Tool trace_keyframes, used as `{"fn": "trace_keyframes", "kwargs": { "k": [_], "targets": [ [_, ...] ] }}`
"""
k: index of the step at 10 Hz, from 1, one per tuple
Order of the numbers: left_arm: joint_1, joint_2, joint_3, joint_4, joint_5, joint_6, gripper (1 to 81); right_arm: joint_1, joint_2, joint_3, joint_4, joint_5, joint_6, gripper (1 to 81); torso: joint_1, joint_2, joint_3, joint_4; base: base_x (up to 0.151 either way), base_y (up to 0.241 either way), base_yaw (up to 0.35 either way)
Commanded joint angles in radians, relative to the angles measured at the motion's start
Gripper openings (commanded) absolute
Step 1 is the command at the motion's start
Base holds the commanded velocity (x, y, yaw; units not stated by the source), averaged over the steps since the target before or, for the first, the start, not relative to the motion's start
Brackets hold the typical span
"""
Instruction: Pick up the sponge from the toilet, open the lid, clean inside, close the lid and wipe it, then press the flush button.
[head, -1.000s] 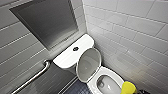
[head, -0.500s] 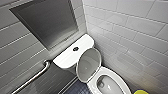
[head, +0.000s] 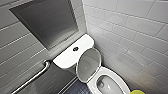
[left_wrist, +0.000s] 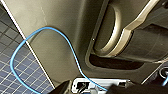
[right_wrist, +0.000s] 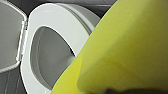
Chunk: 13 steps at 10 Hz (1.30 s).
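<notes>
Since half a second ago the sponge (head: 137, 92) has slid back toward you. A second ago a good piece of it lay over the front rim of the bowl (head: 106, 83); now you see only a yellow sliver of it at the low edge of the head view. The toilet (head: 117, 85) sits at the same place in the view as before, so it was the arm that moved.

The right gripper (right_wrist: 120, 90) is clamped on the sponge, which hangs off every surface, close before the wrist camera. For the left gripper (left_wrist: 95, 87) I cannot tell whether it is apart or together; beside it you see a blue cable (left_wrist: 70, 47) and tiled floor (left_wrist: 12, 75).

The long axis of the toilet runs from the tank (head: 67, 58) straight toward the right gripper. The lid (head: 88, 63) stands up against the tank, with its inner face turned to the gripper. The seat (right_wrist: 50, 22) is down and lies just ahead of the sponge. The flush button (head: 75, 48) is behind the lid, farthest from the gripper. I cannot tell the long axis of the sponge.

The tiled wall (head: 130, 37) is just beside the tank and the bowl. On the other side of the tank, well apart from the gripper, there are a grab rail (head: 32, 77) and dark floor.
</notes>
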<state>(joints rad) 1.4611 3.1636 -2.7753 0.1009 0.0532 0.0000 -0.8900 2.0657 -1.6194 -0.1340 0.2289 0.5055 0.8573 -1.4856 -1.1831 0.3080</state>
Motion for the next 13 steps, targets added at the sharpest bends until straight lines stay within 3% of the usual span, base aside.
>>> {"fn": "trace_keyframes", "kwargs": {
  "k": [1,3,5,6,8,13],
  "targets": [
    [0.031,-0.008,-0.001,0.000,0.089,0.006,81.1,0.188,0.061,0.063,-0.047,-0.253,-0.005,1.0,0.000,0.000,0.000,0.000,0.000,0.000,0.000],
    [0.031,-0.008,-0.001,0.000,0.088,0.006,81.1,0.311,0.133,0.056,-0.065,-0.419,-0.004,1.0,0.000,0.000,0.000,0.000,0.000,0.000,0.000],
    [0.031,-0.008,-0.001,0.000,0.088,0.006,81.1,0.389,0.179,0.038,-0.078,-0.462,-0.007,1.0,-0.001,0.000,0.000,-0.002,0.000,0.000,0.000],
    [0.031,-0.008,-0.001,0.000,0.088,0.006,81.1,0.446,0.222,0.026,-0.085,-0.569,-0.004,1.0,-0.002,-0.001,0.000,-0.003,0.000,0.000,0.000],
    [0.031,-0.006,-0.001,0.000,0.088,0.006,81.1,0.536,0.322,-0.025,-0.096,-0.681,-0.001,1.0,-0.005,-0.002,0.001,-0.005,0.000,0.000,0.000],
    [0.031,-0.006,-0.001,0.000,0.088,0.006,81.1,0.640,0.405,-0.069,-0.093,-0.786,0.004,1.0,-0.005,-0.002,0.000,-0.004,0.000,0.000,0.000]
  ]
}}
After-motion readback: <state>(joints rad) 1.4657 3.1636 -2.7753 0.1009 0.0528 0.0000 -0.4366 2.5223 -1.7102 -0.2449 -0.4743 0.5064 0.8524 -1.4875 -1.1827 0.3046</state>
